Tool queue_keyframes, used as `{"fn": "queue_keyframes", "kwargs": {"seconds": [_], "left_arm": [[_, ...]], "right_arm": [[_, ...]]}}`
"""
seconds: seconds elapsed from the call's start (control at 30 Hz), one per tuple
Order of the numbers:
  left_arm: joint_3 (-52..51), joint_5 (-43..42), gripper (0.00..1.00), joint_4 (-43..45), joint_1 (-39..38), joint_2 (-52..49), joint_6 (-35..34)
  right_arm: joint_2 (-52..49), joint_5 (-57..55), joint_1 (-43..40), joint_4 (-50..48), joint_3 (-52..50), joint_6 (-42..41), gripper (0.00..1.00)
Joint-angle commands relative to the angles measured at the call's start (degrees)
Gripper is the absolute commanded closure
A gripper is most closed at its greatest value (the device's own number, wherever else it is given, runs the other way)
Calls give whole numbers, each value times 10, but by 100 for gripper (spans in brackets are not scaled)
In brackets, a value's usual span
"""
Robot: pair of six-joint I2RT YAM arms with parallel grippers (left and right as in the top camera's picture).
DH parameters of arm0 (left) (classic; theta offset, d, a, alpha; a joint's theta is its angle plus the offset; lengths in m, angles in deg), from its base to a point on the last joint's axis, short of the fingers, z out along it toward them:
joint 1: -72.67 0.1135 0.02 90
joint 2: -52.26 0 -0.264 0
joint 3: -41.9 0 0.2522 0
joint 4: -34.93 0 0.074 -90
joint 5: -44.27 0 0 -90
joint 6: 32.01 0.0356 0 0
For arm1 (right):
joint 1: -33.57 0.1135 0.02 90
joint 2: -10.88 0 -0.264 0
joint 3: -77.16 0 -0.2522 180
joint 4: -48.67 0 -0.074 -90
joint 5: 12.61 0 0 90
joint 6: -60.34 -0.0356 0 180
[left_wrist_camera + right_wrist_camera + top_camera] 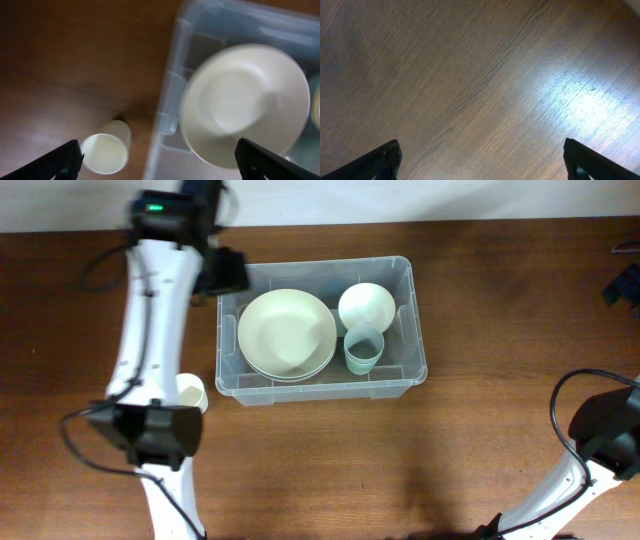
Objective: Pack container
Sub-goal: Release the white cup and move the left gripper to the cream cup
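The clear container (412, 320) stands in the middle of the table. It holds stacked cream plates (287, 333), a white bowl (366, 306) and a teal cup (363, 348). A white cup (190, 393) stands on the table just left of the container, partly under my left arm. In the left wrist view, which is blurred, my left gripper (157, 156) is wide open and empty, high above the white cup (104, 152) and the container's left wall (167, 107). My right gripper (480, 156) is open and empty over bare wood, far right of the container.
The brown wooden table (480, 460) extends around the container. My left arm (150, 340) stretches along the container's left side. The right arm (605, 430) is at the bottom right corner, with a cable looping beside it.
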Motion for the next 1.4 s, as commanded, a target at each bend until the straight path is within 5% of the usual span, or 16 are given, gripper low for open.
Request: {"fn": "queue_keyframes", "kwargs": {"seconds": [0.0,0.4,0.63,1.07,1.37], "left_arm": [[-4,-24,1,-2,44,46,-33],[-335,2,1,10,134,194,-46],[-459,-84,1,52,162,201,-54],[-612,-58,1,138,171,201,-50],[-622,-56,7,189,196,201,-24]], "right_arm": [[-7,-7,-4,0,-2,-3,1],[-7,-7,-4,0,-2,-3,1],[-7,-7,-4,0,-2,-3,1],[-7,-7,-4,0,-2,-3,1],[-7,-7,-4,0,-2,-3,1]]}}
